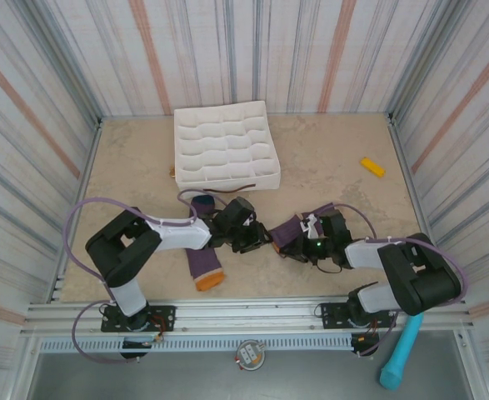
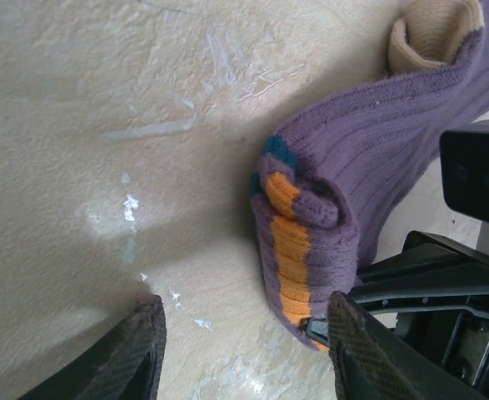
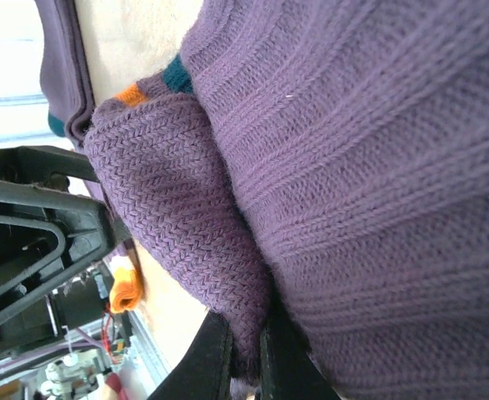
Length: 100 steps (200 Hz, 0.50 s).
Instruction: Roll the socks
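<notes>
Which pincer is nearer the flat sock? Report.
Left. The left pincer sits just right of the flat sock; the right pincer is farther right, gripping the other sock.

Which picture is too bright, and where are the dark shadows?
Right wrist view: the top-left corner is washed out white, yet the knit of the sock looks sharp. Left wrist view: a soft grey shadow lies on the table beside the sock. Top view: even light, no glare.

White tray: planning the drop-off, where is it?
In the top view, the white tray sits at the table's far centre-left, with the small yellow object off to its right.
</notes>
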{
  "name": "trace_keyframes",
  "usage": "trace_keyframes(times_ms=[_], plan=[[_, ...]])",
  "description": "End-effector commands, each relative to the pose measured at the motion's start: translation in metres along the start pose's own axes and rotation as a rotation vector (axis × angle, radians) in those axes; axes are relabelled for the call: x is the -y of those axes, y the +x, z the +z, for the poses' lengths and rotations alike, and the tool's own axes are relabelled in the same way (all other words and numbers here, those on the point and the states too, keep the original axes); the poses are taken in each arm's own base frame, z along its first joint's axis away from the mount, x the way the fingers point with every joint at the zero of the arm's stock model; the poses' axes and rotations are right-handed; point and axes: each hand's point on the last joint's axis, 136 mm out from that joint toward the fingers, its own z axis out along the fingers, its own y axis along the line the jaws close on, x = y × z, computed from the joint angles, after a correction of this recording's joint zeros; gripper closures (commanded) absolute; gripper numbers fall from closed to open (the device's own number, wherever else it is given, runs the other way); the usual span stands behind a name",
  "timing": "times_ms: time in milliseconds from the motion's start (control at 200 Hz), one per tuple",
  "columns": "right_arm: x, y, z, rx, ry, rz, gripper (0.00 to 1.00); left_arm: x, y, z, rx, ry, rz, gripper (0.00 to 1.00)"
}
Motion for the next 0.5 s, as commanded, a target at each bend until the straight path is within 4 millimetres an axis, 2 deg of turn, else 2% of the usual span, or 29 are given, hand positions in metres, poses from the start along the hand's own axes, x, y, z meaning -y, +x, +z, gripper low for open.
trace_keyframes(times_ms=[0,245,371,436,496], plan=[[0.027,0.014,0.002,-0.047,0.089,0.135,1.00,0.005,-0.007,0.005,0.025,-0.004,0.039,0.48],[0.030,0.013,0.005,-0.049,0.085,0.156,1.00,0.006,-0.011,0.012,0.030,-0.001,0.042,0.49],[0.031,0.011,0.004,-0.043,0.080,0.163,1.00,-0.001,-0.009,0.018,0.017,-0.018,0.029,0.50],[0.031,0.010,0.004,-0.042,0.077,0.163,1.00,-0.004,-0.007,0.022,0.007,-0.024,0.023,0.54],[0.031,0.010,0.004,-0.043,0.073,0.164,1.00,-0.008,-0.006,0.025,-0.007,-0.025,0.014,0.63]])
